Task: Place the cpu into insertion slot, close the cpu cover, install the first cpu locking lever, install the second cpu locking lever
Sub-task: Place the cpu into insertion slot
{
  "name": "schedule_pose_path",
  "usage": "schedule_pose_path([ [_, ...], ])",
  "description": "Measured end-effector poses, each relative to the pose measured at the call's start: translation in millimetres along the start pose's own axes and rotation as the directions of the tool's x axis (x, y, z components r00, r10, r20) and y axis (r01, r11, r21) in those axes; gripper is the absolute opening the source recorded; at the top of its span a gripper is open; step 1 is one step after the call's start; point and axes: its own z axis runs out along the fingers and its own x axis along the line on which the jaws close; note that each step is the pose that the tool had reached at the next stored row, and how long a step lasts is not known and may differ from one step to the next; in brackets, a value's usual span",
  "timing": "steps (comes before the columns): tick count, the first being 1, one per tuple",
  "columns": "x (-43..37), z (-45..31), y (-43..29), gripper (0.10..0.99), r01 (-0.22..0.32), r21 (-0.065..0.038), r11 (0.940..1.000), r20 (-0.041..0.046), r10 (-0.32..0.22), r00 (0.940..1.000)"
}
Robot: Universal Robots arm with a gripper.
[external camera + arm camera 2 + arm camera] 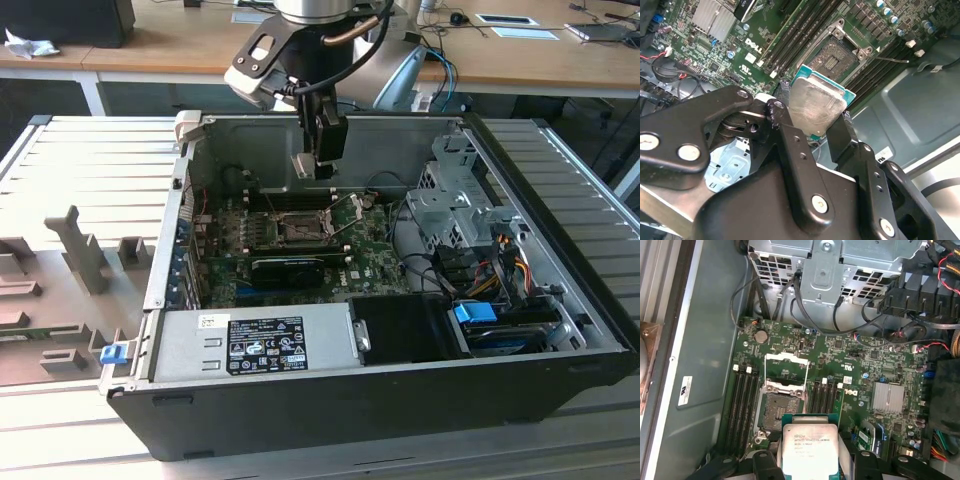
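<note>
One cpu [816,102] clamped by opposite edges in claw [812,117], raised clear of uncovered insertion slot [837,57]

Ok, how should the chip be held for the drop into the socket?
By two opposite edges, as the gripper has the chip now, fingers closing in from the sides. It is thin, flat and square, so the edges are the only real purchase, and both flat faces are left free.
</note>
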Motion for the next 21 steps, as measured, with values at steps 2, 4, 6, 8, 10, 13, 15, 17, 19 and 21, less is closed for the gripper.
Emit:
schedule_pose_path([
  [2,0.0,0.3,0.0,0.537,-0.001,0.0,1.0,0.0001,0.001,1.0],
  [4,0.0,0.6,0.0,0.537,-0.002,0.0,1.0,0.0002,0.002,1.0],
  [6,0.0,0.9,-0.1,0.537,-0.003,0.0,1.0,0.0003,0.003,1.0],
  [8,0.0,1.5,-0.1,0.537,-0.005,0.0,1.0,0.0004,0.005,1.0],
  [10,0.0,2.2,-0.2,0.537,-0.007,0.0,1.0,0.0006,0.007,1.0],
  [13,0.0,2.9,-0.3,0.537,-0.008,0.0,1.0,0.0008,0.008,1.0],
  [15,-0.1,3.3,-0.3,0.537,-0.009,0.0,1.0,0.0009,0.009,1.0],
  [17,-0.1,3.9,-0.3,0.537,-0.011,0.0,0.9999,0.001,0.011,0.9999],
  [19,-0.1,4.4,-0.4,0.537,-0.012,0.0,0.9999,0.0011,0.012,0.9999],
  [21,-0.1,5.3,-0.5,0.537,-0.014,0.0,0.9999,0.0012,0.014,0.9999],
])
